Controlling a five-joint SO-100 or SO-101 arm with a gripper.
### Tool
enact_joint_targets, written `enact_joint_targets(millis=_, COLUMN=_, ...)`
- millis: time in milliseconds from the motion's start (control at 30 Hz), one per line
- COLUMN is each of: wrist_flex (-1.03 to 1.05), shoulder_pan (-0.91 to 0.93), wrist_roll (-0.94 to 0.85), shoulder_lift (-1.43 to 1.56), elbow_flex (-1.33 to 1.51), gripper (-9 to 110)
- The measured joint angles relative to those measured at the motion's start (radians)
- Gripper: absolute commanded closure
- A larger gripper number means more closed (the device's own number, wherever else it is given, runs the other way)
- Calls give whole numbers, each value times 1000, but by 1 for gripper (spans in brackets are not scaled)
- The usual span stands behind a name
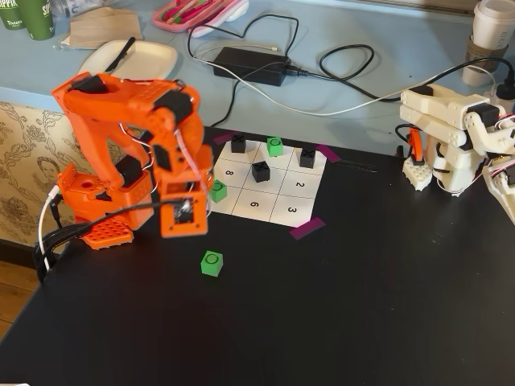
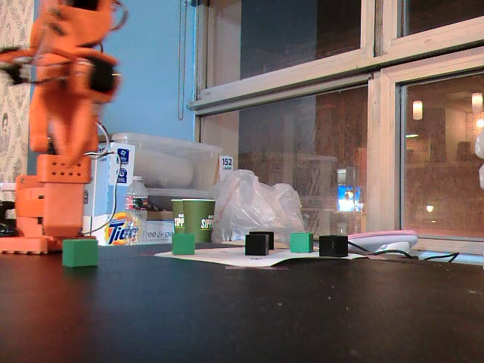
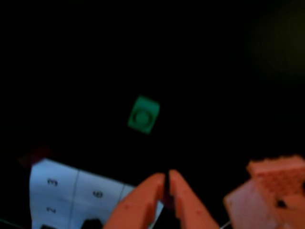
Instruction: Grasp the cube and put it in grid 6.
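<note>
- Your tool (image 3: 167, 183) shows in the wrist view with its two orange fingers pressed tip to tip, nothing between them.
- The green cube (image 3: 143, 114) lies on the black counter (image 1: 362, 305), apart from the tool and clear of the paper grid (image 1: 310, 189).
- Cell 6 (image 1: 254, 203) has nothing on it.
- Two more green cubes (image 1: 274, 145) and three black ones (image 1: 261, 171) rest on the grid.

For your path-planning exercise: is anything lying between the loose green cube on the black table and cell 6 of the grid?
Nothing visible. The cube sits alone on the table, off the grid's near edge, and cell 6 is empty. The nearest black cube stands beyond cell 6, off the path. The gripper holds nothing.
</note>
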Motion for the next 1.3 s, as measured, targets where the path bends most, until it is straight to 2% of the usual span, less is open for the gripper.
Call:
enact_joint_targets(millis=167, wrist_flex=-69, shoulder_pan=101, wrist_roll=-63, shoulder_lift=0, elbow_flex=0, gripper=95)
enact_joint_targets(millis=433, wrist_flex=-130, shoulder_pan=77, wrist_roll=-15, shoulder_lift=2, elbow_flex=49, gripper=85)
enact_joint_targets(millis=633, wrist_flex=-225, shoulder_pan=25, wrist_roll=110, shoulder_lift=5, elbow_flex=123, gripper=83)
enact_joint_targets(millis=1033, wrist_flex=-275, shoulder_pan=-49, wrist_roll=256, shoulder_lift=-75, elbow_flex=137, gripper=83)
enact_joint_targets(millis=1300, wrist_flex=-221, shoulder_pan=-86, wrist_roll=336, shoulder_lift=-104, elbow_flex=137, gripper=83)
